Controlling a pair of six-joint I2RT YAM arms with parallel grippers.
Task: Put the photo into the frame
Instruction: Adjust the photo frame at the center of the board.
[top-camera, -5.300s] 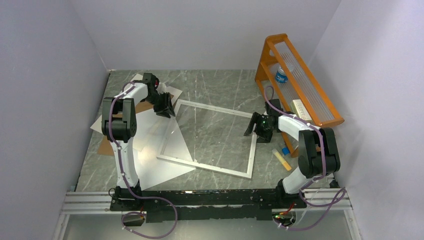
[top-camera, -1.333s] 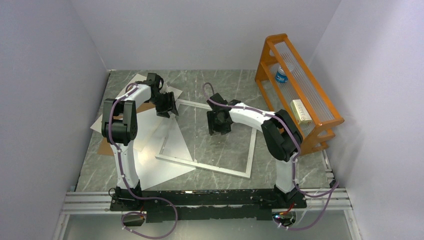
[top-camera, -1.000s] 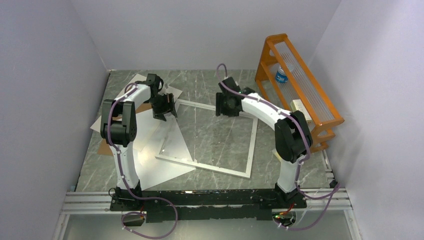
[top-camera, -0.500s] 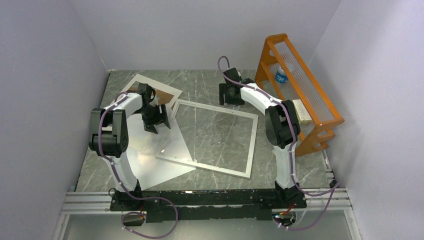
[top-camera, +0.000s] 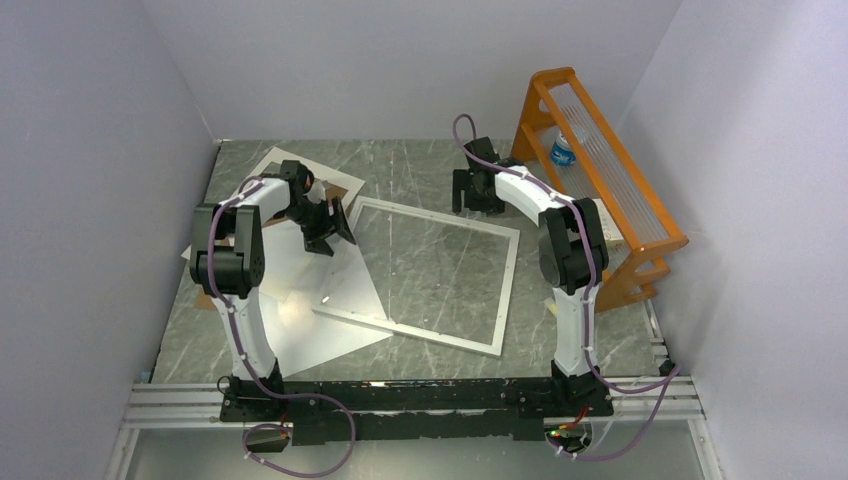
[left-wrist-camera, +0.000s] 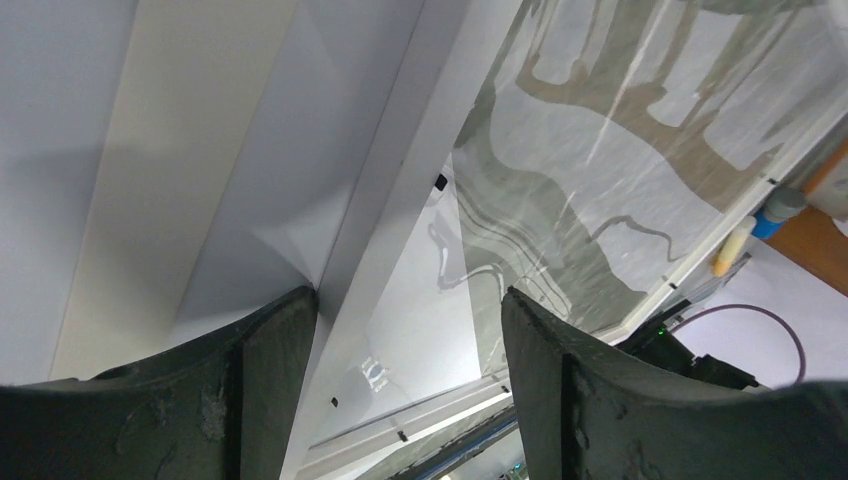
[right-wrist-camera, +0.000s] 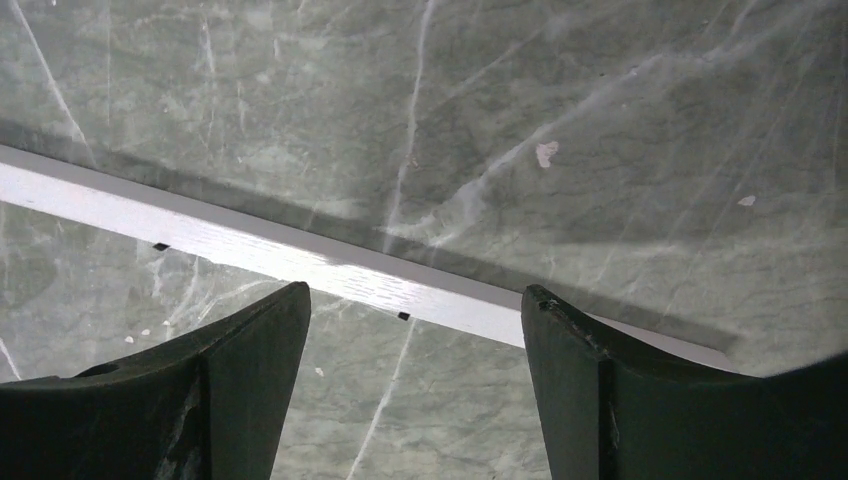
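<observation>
Frame (top-camera: 410, 334) flat on table (top-camera: 400, 160), bottle (top-camera: 562, 150) in orange rack (top-camera: 660, 245)

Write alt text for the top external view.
Two robot arms reach over a white frame lying flat on a grey marble table: the left hand is near its far-left corner, the right hand at its far edge. White sheets lie to its left; an orange rack stands right.

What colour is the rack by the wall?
The rack is orange; the top view shows it best.
</observation>
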